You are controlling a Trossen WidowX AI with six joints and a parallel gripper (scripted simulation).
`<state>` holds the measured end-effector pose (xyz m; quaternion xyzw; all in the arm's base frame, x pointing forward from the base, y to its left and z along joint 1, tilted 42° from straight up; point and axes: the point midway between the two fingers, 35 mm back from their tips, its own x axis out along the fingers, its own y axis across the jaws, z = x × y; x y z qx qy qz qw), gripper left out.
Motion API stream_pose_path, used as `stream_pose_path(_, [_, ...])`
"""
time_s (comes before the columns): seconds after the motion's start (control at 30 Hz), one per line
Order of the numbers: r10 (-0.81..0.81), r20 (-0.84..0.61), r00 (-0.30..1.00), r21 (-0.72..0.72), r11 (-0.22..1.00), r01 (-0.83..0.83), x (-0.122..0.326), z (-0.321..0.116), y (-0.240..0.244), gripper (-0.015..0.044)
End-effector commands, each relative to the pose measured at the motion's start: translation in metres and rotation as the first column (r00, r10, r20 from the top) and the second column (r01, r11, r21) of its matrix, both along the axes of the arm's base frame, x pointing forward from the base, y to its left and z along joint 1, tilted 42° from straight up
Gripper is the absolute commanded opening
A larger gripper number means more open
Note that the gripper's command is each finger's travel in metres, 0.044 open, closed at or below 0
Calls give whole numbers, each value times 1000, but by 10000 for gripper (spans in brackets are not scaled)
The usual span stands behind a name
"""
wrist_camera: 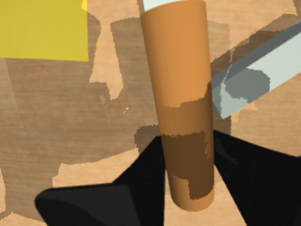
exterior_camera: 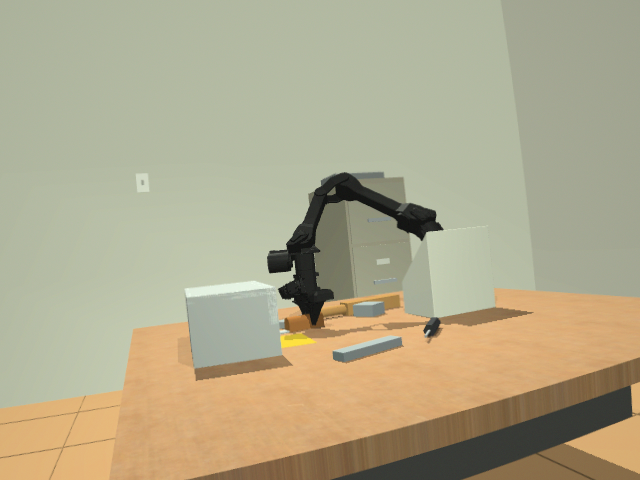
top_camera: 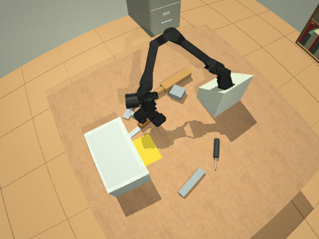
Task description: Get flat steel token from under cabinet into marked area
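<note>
My gripper (top_camera: 150, 121) (exterior_camera: 314, 321) (wrist_camera: 183, 137) is shut on the orange cylindrical handle (exterior_camera: 296, 323) (wrist_camera: 178, 61) of a flat-bladed tool, low over the table. Its pale blade (top_camera: 134, 132) (wrist_camera: 152, 4) points at the white cabinet (top_camera: 115, 154) (exterior_camera: 235, 328) and reaches its front edge in the top view; whether the tip is under it is hidden. The yellow marked area (top_camera: 152, 151) (exterior_camera: 297, 341) (wrist_camera: 42, 30) lies in front of the cabinet, beside the blade. The token is not visible, and the vent slots do not show.
A pale angled bar piece (top_camera: 127, 113) (wrist_camera: 263, 82) lies close beside the held tool. Behind the gripper are a tan block with a round shaft (top_camera: 176, 79) and a grey block (top_camera: 177, 92) (exterior_camera: 368, 309). A screwdriver (top_camera: 216, 148) (exterior_camera: 431, 327) and a grey bar (top_camera: 192, 181) (exterior_camera: 368, 348) lie farther off.
</note>
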<state>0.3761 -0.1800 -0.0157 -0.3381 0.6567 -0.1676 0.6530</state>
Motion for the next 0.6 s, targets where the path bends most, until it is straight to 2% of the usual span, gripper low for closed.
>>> stream_pose_path(0.0, [-5, 6, 1000, -3, 1000, 5, 6, 0, 0, 0])
stream_pose_path(0.57, [-5, 7, 1000, -2, 1000, 5, 22, 0, 3, 0])
